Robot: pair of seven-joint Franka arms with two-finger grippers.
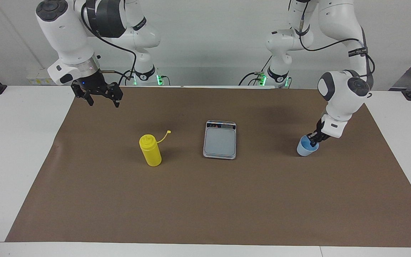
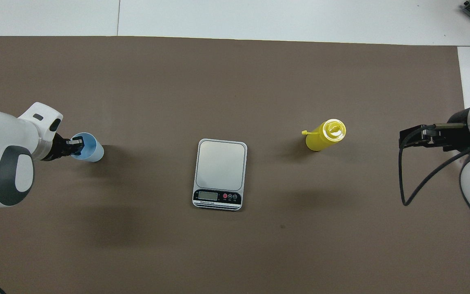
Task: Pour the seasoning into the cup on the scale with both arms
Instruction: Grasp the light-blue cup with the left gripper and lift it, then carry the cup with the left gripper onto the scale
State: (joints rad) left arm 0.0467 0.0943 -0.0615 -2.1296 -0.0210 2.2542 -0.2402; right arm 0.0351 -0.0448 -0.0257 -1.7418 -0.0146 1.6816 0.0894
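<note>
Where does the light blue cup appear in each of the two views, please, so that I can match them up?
Facing view: the cup stands at the picture's right, at the left arm's end of the table, with the left gripper shut on its rim.
Overhead view: the cup is at the picture's left, level with the scale.
Shared landmark: the scale at mid-table, between the cup and the yellow bottle.

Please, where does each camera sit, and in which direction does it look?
Facing view: high across the table, looking at the robots; both arms show, cut off at the top edge, left pincer on the cup, right pincer raised.
Overhead view: high above the robots' end, looking steeply down; only forearms and pincers show.
Shared: cup, scale, bottle, half a turn apart.
</note>
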